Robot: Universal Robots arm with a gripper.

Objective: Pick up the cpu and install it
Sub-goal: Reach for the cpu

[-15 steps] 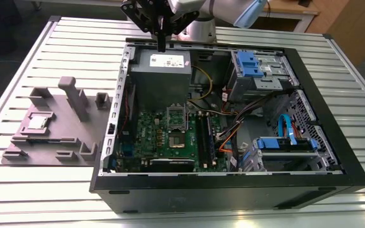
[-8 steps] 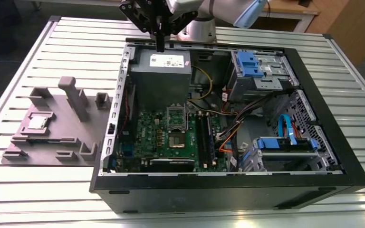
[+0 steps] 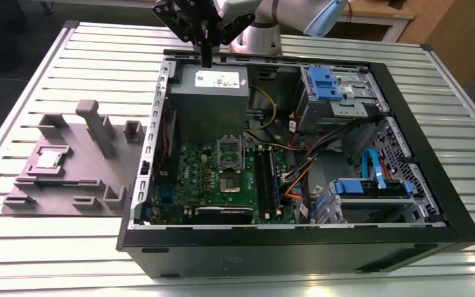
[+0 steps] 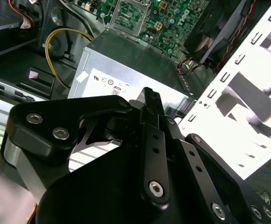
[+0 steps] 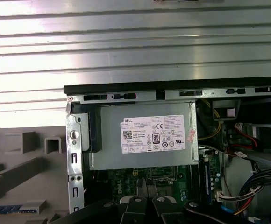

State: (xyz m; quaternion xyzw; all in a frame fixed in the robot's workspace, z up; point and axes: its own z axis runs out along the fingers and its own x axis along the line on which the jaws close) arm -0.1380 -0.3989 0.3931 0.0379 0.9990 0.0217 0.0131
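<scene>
the gripper [image 3: 207,60] hangs above the far edge of the open computer case [image 3: 303,238], over the grey power supply [image 3: 208,93] with its white label. its two dark fingers are pressed together into one narrow blade, and in both wrist views nothing shows between them. the cpu [image 3: 49,159] is not in the gripper: it lies flat in a recess of the grey fixture [image 3: 72,185], which sits on the slatted metal table [image 3: 97,43] just beside the case, on the exterior view's left and well apart from the gripper. its silvery top faces up and its pale rim shows around it. inside the case the green motherboard [image 3: 208,179] lies below the power supply, and on it a silver frame [image 3: 230,147] with a green centre stands raised. in the first wrist view the fingertips [image 5: 143,186] point at the board just past the power supply's edge, with part of the grey fixture beyond the case wall.
</scene>
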